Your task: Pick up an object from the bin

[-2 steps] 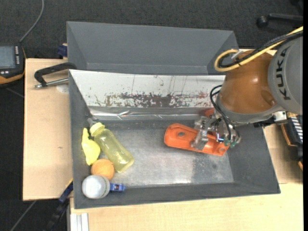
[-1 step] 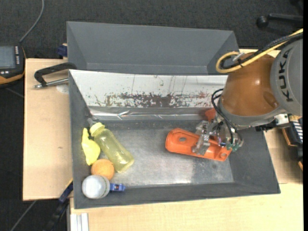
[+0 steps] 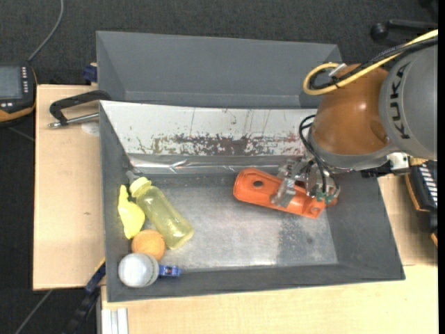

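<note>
In the left front corner of the bin (image 3: 236, 239) huddle a pale yellow plastic bottle (image 3: 165, 218), a matte orange ball (image 3: 148, 243) and a grey-white ball (image 3: 138, 270), while right of centre a flat, smooth orange plastic piece (image 3: 261, 188) lies with the jaws low over its right end, apart or together I cannot tell, so this is probably the grasping step, which needs a firm closing and then a lift.

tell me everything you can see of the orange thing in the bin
The orange thing is a flat, elongated piece, plastic by its look, with a rounded left end and a dark hole there. It lies on the bin floor, right of centre, near the back wall. The gripper is over its right end.
</note>
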`<state>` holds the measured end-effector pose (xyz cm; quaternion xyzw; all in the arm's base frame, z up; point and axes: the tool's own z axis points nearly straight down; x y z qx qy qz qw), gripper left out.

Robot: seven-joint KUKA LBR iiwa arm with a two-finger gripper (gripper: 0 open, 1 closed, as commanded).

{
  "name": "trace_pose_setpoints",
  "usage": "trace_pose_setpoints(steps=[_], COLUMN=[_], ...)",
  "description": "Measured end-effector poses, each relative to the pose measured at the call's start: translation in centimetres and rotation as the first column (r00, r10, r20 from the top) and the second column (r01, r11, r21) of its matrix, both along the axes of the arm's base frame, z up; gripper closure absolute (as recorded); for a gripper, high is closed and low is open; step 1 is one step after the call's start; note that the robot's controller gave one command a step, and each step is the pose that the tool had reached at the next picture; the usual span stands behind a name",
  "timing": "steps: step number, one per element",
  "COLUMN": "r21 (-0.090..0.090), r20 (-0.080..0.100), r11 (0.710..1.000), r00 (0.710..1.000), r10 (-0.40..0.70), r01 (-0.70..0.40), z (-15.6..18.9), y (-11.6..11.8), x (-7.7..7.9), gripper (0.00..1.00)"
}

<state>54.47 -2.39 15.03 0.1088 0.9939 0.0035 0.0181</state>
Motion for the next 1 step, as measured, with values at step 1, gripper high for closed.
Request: trace_pose_setpoints(steps=[1], r21=[0.003], r20=[-0.034], r11=[1.000], r00=[0.999], r10=[-0.003], r01=[0.004], z=[0.83], y=[0.11], x=[-1.24], gripper=[1.00])
